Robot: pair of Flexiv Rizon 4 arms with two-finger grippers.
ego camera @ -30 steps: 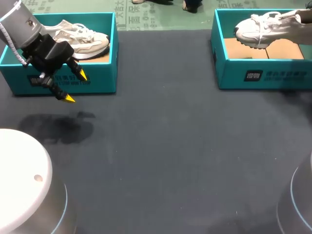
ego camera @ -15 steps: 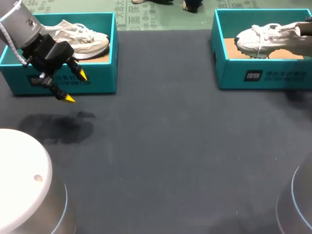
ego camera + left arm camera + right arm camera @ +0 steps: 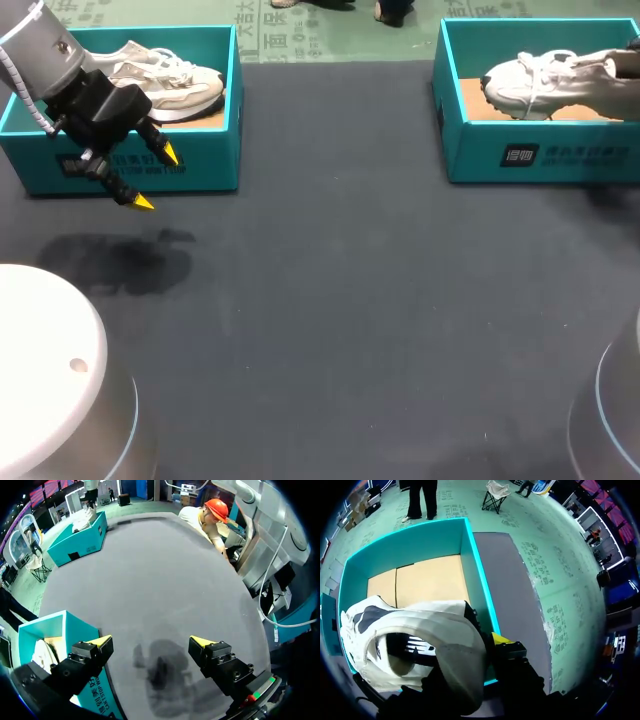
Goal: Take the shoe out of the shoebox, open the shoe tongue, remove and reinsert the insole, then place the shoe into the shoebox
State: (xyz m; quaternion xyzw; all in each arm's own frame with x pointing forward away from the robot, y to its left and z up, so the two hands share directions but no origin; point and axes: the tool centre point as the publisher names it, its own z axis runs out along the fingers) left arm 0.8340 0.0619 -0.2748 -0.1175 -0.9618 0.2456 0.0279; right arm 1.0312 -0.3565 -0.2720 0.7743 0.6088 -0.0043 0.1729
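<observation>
Table [image 3: 350,300] is dark grey, with a shadow patch on it under the left arm.

Left gripper [image 3: 157,178] hovers over the table's left side, just in front of the left shoebox [image 3: 205,160]. Its fingers are spread wide with nothing between them. In the left wrist view there is only bare table and shadow below the tips. One finger sits just beside the teal box's front wall, not touching as far as I can tell. That box holds a second shoe [image 3: 165,82], white and beige, lying on its sole with the toe toward the table's middle.

Right shoebox [image 3: 540,150] is at the far right of the table, teal with a cardboard-coloured floor, well apart from the left box. The white shoe [image 3: 540,72] is inside it, toe pointing toward the table's middle and heel toward the right edge. I can't tell if the sole rests on the box floor.

Right gripper [image 3: 492,642] is clamped on the shoe's heel. In the right wrist view one yellow tip [image 3: 500,639] shows outside the heel wall, and the other finger is hidden by the shoe. The shoe opening faces the camera, and a dark insole with light marks is visible inside.
</observation>
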